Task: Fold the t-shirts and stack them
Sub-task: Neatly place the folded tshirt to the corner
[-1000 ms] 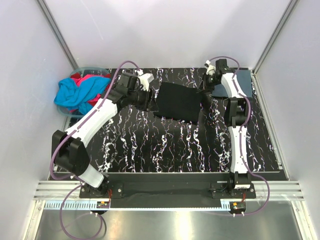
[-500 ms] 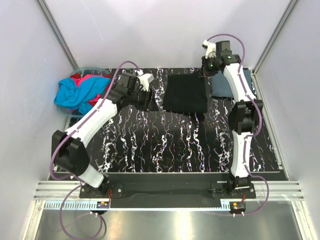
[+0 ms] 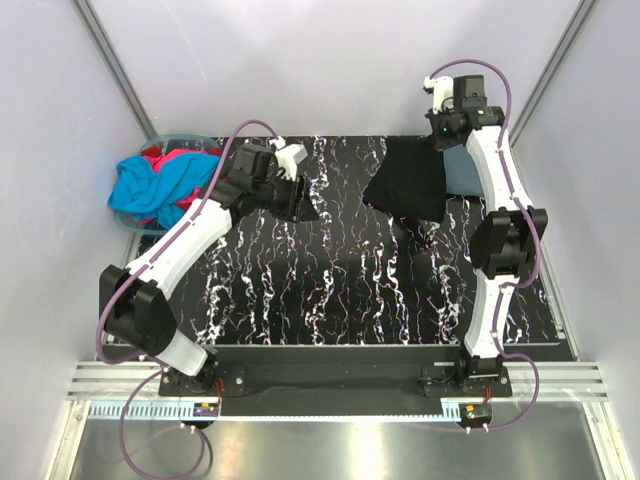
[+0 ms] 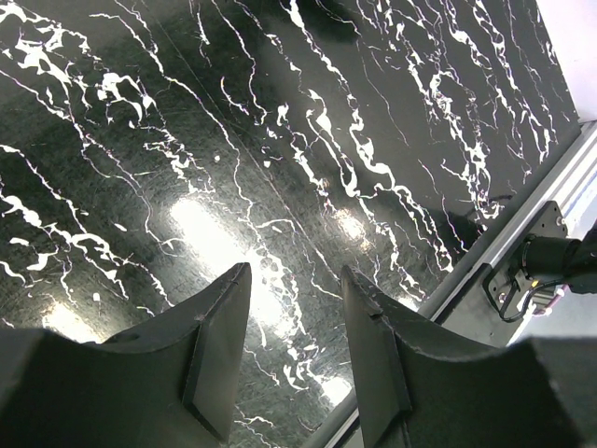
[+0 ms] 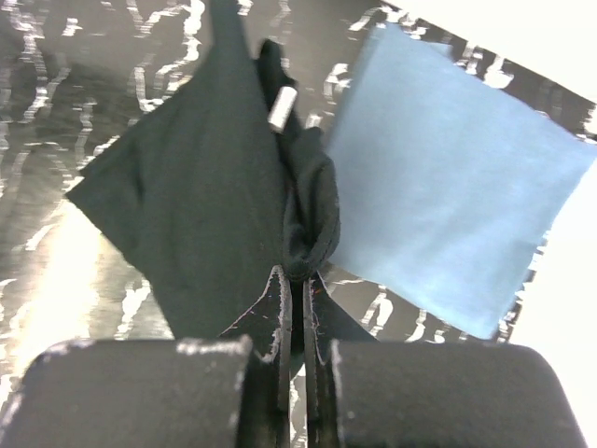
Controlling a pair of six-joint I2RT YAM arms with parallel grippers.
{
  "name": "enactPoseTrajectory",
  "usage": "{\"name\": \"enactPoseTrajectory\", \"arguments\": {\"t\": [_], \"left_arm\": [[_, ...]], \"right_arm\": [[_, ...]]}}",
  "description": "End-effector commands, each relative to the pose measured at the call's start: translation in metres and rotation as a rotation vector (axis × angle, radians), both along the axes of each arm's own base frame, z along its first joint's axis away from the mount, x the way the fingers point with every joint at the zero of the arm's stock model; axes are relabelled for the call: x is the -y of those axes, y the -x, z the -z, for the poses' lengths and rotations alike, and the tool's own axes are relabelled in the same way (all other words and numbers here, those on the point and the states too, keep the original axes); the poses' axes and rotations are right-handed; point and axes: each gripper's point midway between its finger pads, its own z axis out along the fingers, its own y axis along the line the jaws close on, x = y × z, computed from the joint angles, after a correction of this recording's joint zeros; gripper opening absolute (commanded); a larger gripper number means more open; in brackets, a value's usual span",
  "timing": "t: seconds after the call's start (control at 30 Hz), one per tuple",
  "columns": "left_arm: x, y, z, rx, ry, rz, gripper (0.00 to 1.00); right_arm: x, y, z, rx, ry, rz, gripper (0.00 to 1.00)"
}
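so the right hand [image 5: 292, 278] is clamped on a bunched edge of the black shirt [image 3: 410, 182], dangling it over the counter [image 3: 330, 290] just beside the folded blue-grey shirt [image 5: 448, 205], probably to stack it. left hand [image 4: 294, 345] gapes, empty.

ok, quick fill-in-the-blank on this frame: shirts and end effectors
1. The right end effector is ____ on the black t-shirt.
2. The left end effector holds ____, jaws apart above the table.
3. The cyan t-shirt lies heaped in the plastic ____.
4. The folded blue-grey t-shirt lies flat at the table's far ____ corner.
Missing: shut; nothing; tub; right.
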Motion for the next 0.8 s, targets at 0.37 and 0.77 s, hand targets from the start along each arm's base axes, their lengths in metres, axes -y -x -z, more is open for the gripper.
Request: {"name": "enactPoseTrajectory", "arguments": {"t": [0.37, 0.77], "left_arm": [[0.005, 0.007, -0.026, 0.059, 0.069, 0.033, 0.49], [0.009, 0.013, -0.030, 0.070, 0.073, 0.046, 0.49]], "right_arm": [[0.068, -0.014, -0.112, 0.292, 0.067, 0.054, 0.00], [0.127, -0.060, -0.092, 0.330, 0.067, 0.115, 0.00]]}}
